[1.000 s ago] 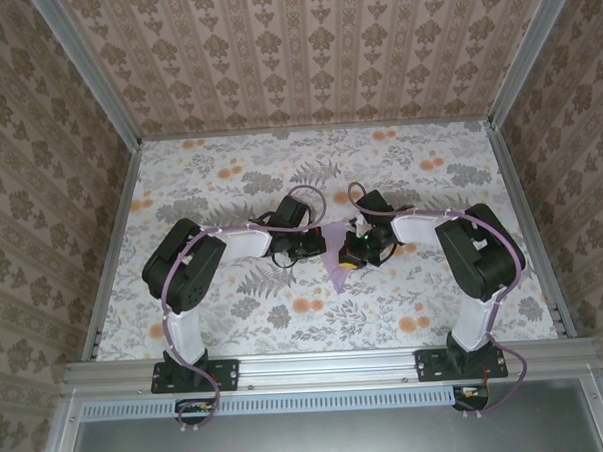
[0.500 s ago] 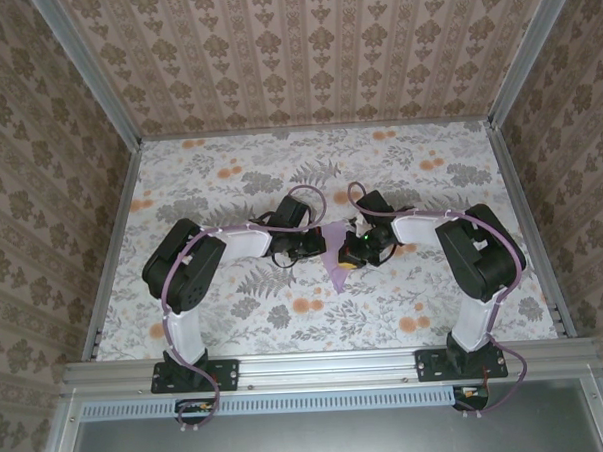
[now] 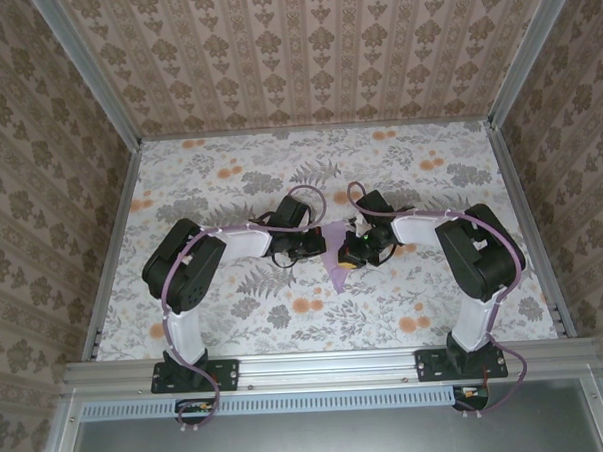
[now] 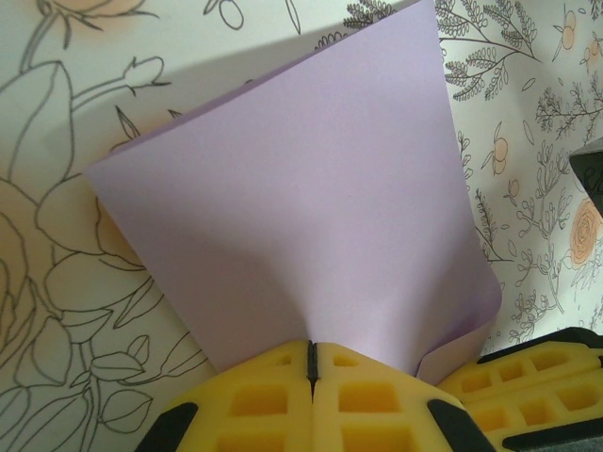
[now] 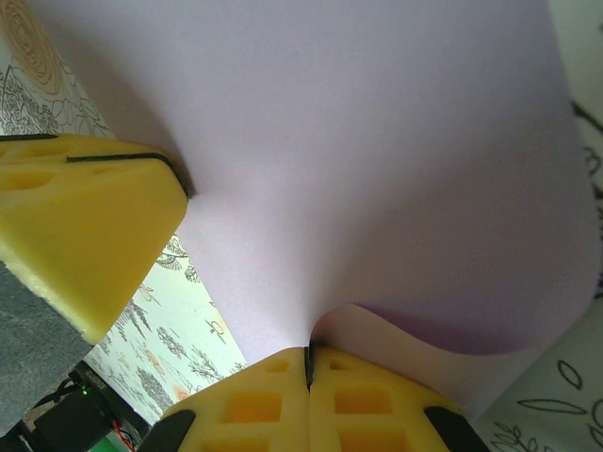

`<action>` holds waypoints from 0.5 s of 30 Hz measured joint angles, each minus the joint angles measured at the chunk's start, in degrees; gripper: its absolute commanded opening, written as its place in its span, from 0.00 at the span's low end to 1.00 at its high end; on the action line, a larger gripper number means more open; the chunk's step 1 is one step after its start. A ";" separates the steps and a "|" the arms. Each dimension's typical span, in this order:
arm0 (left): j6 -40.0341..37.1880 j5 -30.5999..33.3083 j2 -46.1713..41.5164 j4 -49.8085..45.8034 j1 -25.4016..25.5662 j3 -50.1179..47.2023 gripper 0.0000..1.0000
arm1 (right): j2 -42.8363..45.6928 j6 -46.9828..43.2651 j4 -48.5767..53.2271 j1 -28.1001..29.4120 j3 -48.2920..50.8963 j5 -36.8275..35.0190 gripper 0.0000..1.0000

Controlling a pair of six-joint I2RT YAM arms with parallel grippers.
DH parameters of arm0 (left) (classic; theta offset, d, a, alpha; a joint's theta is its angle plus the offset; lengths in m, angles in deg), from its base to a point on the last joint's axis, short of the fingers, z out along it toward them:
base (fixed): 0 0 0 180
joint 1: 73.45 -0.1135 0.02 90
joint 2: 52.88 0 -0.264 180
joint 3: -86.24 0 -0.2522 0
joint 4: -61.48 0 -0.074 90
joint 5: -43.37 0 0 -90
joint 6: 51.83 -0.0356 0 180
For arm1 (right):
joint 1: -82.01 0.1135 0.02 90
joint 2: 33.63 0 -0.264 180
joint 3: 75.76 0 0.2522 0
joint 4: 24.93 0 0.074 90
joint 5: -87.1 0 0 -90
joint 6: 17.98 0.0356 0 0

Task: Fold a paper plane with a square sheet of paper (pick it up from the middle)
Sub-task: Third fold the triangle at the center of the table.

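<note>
Surface: table under a floral cloth, orange blooms and grey ferns. Room: patterned walls on three sides, with a metal rail along the near edge.

Top view: left arm and right arm both bend inward and meet at mid-table. The paper is a small lilac shape between their ends, its point toward the near edge. Jaw state is too small to read here.

Left wrist view: left gripper has its yellow pads pressed together, pinching the paper's near edge. The sheet fans away above the cloth, one corner curled, and a yellow pad of the other arm sits at lower right.

Right wrist view: right gripper is likewise clamped on the paper, which buckles in a wave at the pinch. The left's pad is just beside it.
</note>
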 measured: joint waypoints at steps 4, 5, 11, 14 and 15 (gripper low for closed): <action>0.00 0.00 0.00 -0.02 0.00 0.02 0.00 | 0.00 -0.83 -0.09 0.00 0.00 0.00 0.04; 0.00 0.00 0.00 -0.02 0.00 0.02 0.00 | 0.00 -1.07 -0.11 0.00 0.00 0.00 0.04; 0.00 0.00 0.00 -0.02 0.00 0.02 0.00 | 0.00 -2.14 -0.20 0.00 0.00 0.02 0.04; 0.00 0.00 0.00 -0.02 0.00 0.02 0.00 | 0.00 -2.67 -0.22 0.00 0.00 0.04 0.04; 0.00 0.00 0.00 -0.02 0.00 0.02 0.00 | 0.00 -2.82 -0.22 0.00 0.00 0.04 0.04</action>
